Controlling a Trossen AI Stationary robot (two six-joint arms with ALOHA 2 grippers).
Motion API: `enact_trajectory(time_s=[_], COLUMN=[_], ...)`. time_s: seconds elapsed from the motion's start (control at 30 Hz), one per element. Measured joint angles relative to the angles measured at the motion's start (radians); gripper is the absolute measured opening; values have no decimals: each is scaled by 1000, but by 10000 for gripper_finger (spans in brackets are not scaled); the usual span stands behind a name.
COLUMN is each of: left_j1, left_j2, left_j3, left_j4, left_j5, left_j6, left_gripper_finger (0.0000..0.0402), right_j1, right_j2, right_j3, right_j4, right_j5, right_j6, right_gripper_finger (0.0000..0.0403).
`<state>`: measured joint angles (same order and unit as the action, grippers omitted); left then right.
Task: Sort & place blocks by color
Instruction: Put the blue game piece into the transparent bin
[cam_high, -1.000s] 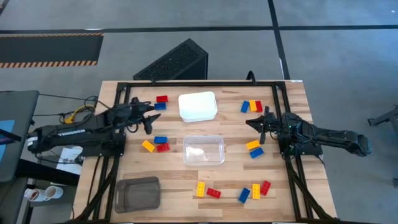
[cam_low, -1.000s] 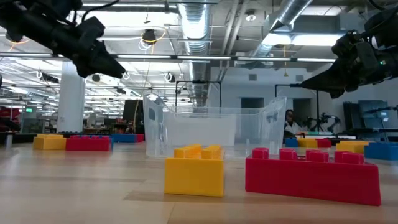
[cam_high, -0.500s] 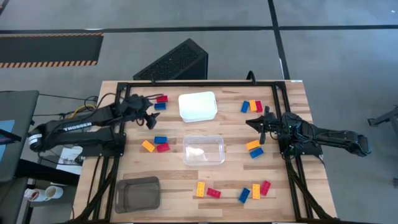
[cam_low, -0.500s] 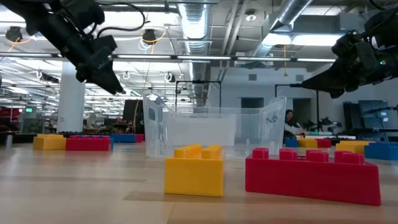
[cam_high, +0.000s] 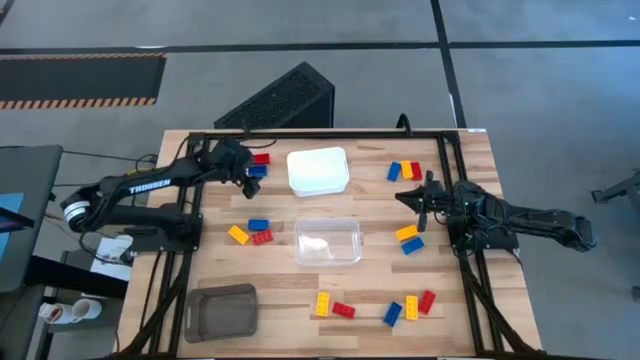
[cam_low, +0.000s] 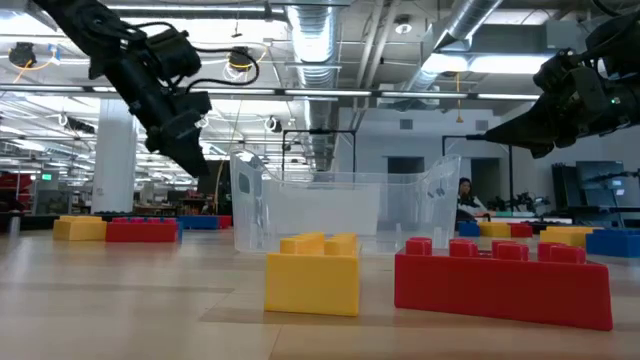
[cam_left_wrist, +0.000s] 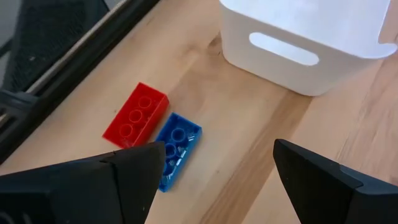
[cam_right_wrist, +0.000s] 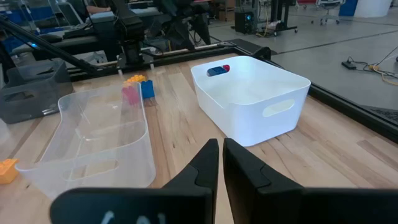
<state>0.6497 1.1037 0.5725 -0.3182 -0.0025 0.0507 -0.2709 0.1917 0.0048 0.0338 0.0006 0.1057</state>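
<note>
Wooden counter (cam_high: 350, 205) planks carry all items, framed by black rails, with grey floor beyond.

Near edge: a grey tray (cam_high: 221, 311) sits at the left corner; its contents cannot be told. Beside it toward the centre lie a yellow block (cam_high: 322, 304) close to a red block (cam_high: 344, 310), then a group of three: blue (cam_high: 393, 314), yellow (cam_high: 411, 307), red (cam_high: 427, 301).

Middle band: the clear tray (cam_high: 328, 241) stands at the centre and shows no block inside. Left of it lie three blocks: yellow (cam_high: 238, 235), red (cam_high: 262, 237), blue (cam_high: 258, 225). Right of it lie a yellow block (cam_high: 406, 232) and a blue block (cam_high: 413, 245), just beside the right gripper (cam_high: 420, 201), whose fingers are pressed together and hold nothing.

Far band: the white tray (cam_high: 318, 170) shows no block inside in the high view. At its right stand three touching blocks, blue (cam_high: 394, 172), yellow (cam_high: 406, 170), red (cam_high: 416, 171). At its left the left gripper (cam_high: 250, 178) hangs with fingers spread wide, tilted down over a blue block (cam_left_wrist: 175, 149); a red block (cam_left_wrist: 135, 114) lies touching that one on the far side. Neither is gripped.

Count: fifteen blocks, five of each colour; three trays.
</note>
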Motion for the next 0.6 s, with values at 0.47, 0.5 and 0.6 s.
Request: enact_trajectory(time_s=[0.47, 0.5, 0.6], left_j1=[98, 104, 123], left_j2=[218, 231, 270], left_j3=[59, 59, 59], left_j4=[3, 4, 2], left_j5=[34, 34, 34], left_j6=[69, 73, 81], left_gripper_finger=[288, 288, 288], right_j1=[0, 0, 0], right_j2=[0, 0, 0], right_j3=[0, 0, 0], right_j4=[0, 0, 0], right_j5=[0, 0, 0], right_j6=[0, 0, 0], right_gripper_finger=[49, 49, 49])
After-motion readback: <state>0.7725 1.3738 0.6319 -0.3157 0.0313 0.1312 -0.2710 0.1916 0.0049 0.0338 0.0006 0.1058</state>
